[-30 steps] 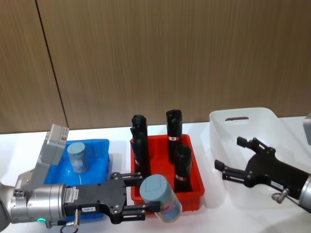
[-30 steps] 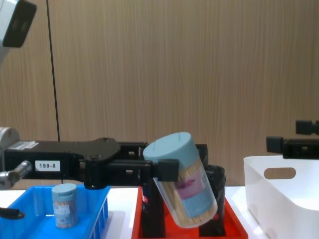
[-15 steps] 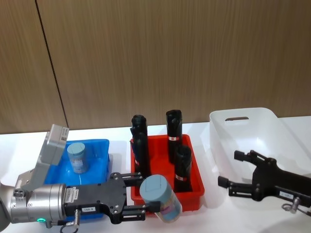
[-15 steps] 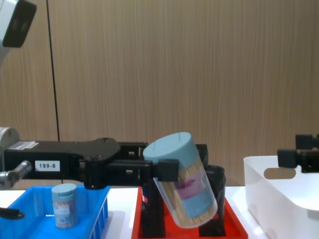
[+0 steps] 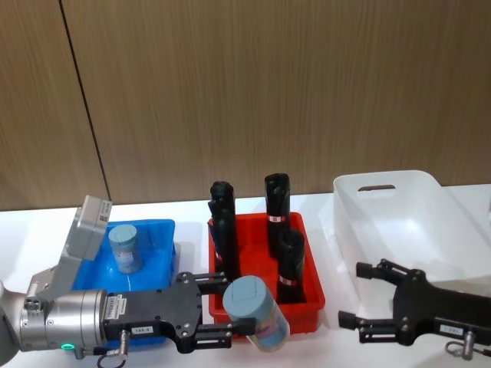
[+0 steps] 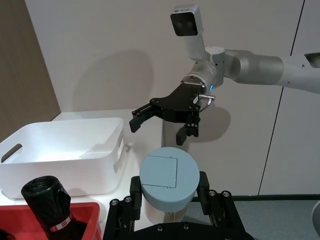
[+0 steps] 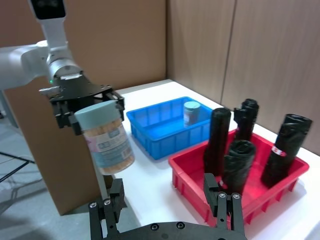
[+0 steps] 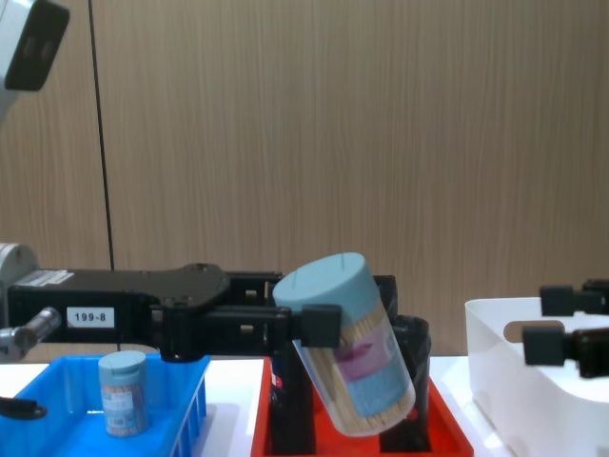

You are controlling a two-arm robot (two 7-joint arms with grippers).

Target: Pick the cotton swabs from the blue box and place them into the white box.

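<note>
One jar of cotton swabs [image 5: 259,316] hangs tilted just in front of the red tray [image 5: 308,261], gripped near its lid by the left tool [image 5: 229,307]. Another jar [image 5: 125,249] stands in the blue box [image 5: 159,230]. The right tool [image 5: 354,294] is open before the white box [image 5: 430,182]. I think the tilted jar may slip out if the transfer is abrupt.

The left end effector [image 5: 232,308] extends level from its silver forearm [image 5: 54,323], black fingers [image 5: 213,331] clamped on the tilted cotton swabs jar [image 5: 259,316] (gripped just under the lid). To its right, well apart, the right end effector [image 5: 353,294] faces it, fingers [image 5: 377,268] spread wide with nothing between them
</note>
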